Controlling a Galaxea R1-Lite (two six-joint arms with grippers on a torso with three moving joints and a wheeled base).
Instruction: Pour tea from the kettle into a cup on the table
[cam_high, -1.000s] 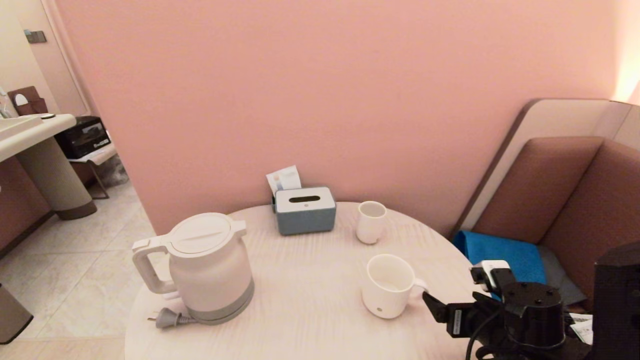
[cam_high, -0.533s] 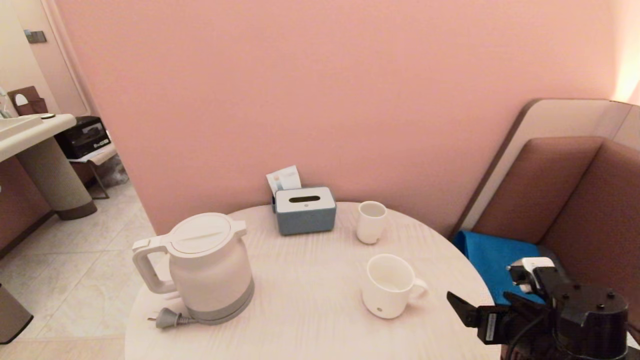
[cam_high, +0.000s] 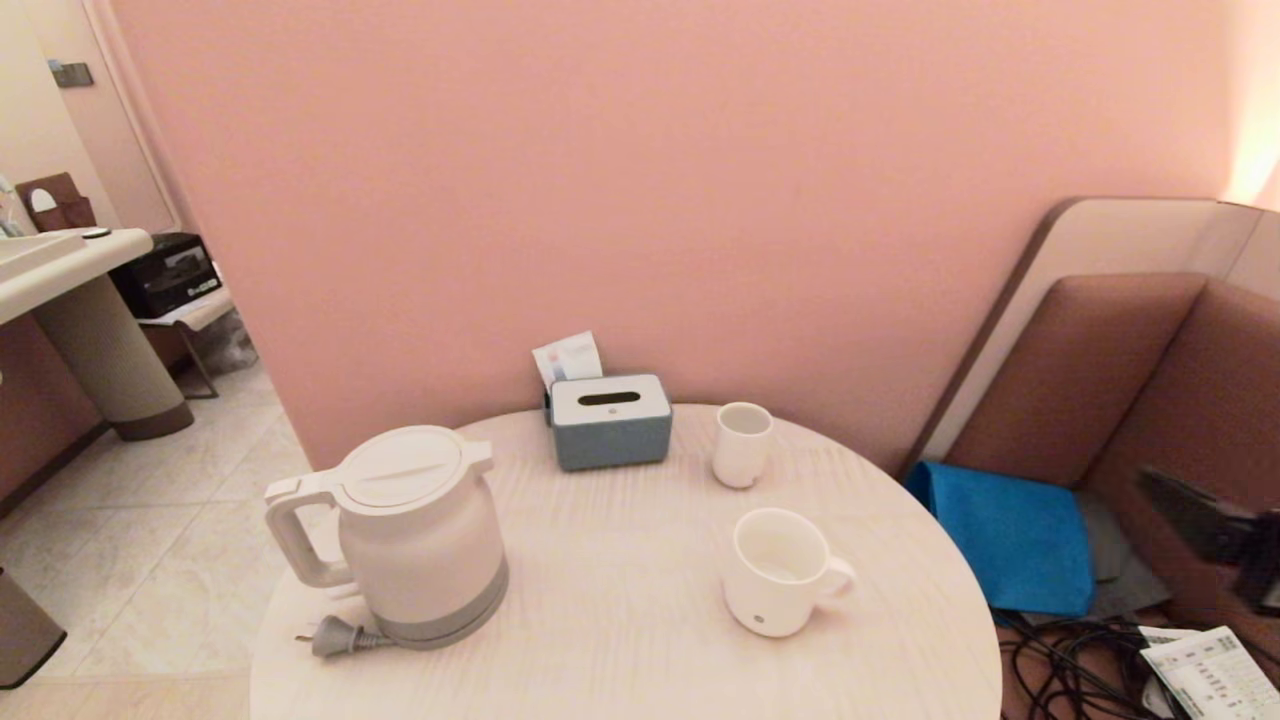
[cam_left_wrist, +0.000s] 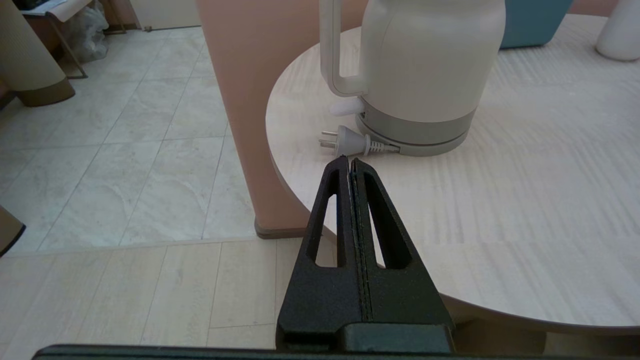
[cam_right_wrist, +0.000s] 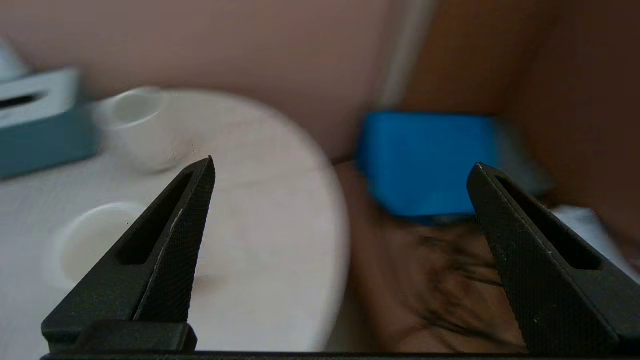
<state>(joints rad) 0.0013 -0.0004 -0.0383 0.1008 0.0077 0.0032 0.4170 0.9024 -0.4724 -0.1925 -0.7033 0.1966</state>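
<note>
Off the table (cam_high: 620, 600), right gripper (cam_right_wrist: 345, 167) withdrawn from cup (cam_high: 775, 570), fingers apart

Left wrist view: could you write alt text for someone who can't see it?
The robot's left gripper, its two black fingers pressed shut and holding nothing, points at a white electric kettle standing on its grey base near the edge of a round pale wood-grain table. The kettle's grey plug lies loose on the table just beyond the fingertips; tiled floor lies beyond the table's edge.
</note>
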